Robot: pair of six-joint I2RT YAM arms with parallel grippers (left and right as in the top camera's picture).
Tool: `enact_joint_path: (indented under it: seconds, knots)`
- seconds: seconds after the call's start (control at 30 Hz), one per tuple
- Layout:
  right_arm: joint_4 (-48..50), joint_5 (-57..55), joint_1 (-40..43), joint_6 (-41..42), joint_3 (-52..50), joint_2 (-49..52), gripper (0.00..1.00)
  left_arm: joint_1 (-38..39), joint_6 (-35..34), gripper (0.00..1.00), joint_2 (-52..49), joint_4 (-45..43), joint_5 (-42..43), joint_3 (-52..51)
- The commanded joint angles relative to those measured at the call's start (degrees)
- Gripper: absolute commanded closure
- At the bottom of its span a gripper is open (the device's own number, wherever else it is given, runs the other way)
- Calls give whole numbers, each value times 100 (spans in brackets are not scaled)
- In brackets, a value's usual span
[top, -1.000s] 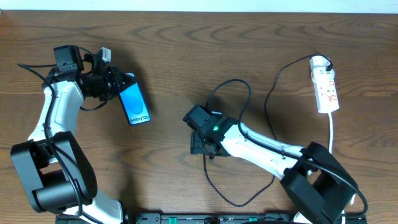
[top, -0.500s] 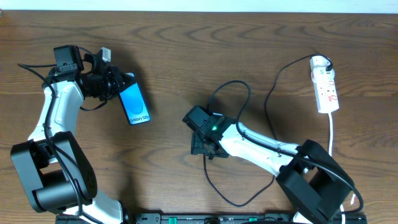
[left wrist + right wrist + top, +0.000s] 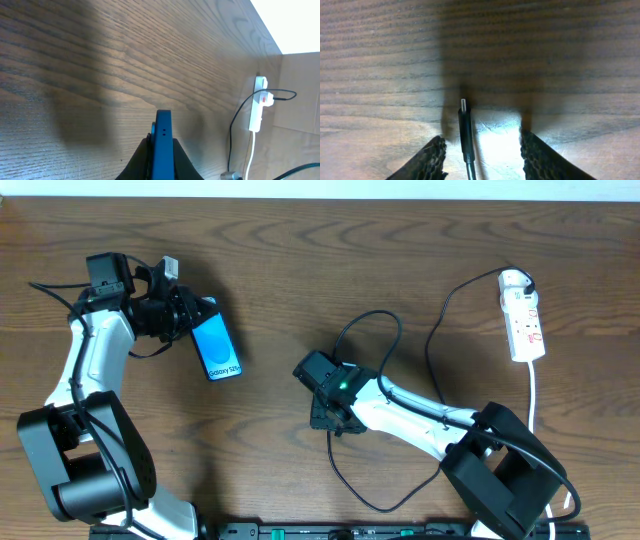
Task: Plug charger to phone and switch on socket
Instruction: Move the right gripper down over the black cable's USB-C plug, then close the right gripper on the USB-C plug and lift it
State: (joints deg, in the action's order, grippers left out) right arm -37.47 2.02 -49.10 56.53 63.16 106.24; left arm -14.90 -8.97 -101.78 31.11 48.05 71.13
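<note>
The phone (image 3: 218, 348) shows its blue screen and is held by its upper end in my left gripper (image 3: 193, 320), which is shut on it. In the left wrist view the phone (image 3: 163, 135) stands edge-on, a finger pressed to each side. The charger (image 3: 375, 320) runs as a thin black cable from the socket (image 3: 524, 320) in loops to my right gripper (image 3: 328, 418). The charger's connector tip (image 3: 463, 105) lies on the wood between the open fingers (image 3: 427, 159), nearer the left one, with a gap on both sides. The socket (image 3: 257, 107) also shows far right.
The socket's white cord (image 3: 533, 395) runs down the right side toward the table front. A loop of the black cable (image 3: 385, 500) lies near the front edge beside the right arm. Bare wooden table (image 3: 300, 260) stretches between the two arms.
My right gripper's jaws have narrowed around the connector tip without touching it. The left arm and the phone have not moved.
</note>
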Motion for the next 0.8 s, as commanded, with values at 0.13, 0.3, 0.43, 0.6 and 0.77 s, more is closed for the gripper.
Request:
enact_joint_path:
  seconds: [0.13,0.3,0.43,0.6,0.77]
  knots:
    - [-7,72,-20,68,48,136,67,-15,39,92,168,13,31,131]
    - [-42,142,-20,68,48,136,77,-15,37,93,168,11,33,131]
    - [-46,157,-31,70,48,136,85,-15,37,92,168,11,33,131]
    - [-48,157,-31,70,48,138,99,-15,37,92,168,11,33,131]
    - [-48,153,-28,90,48,138,99,-15,37,92,168,11,33,131]
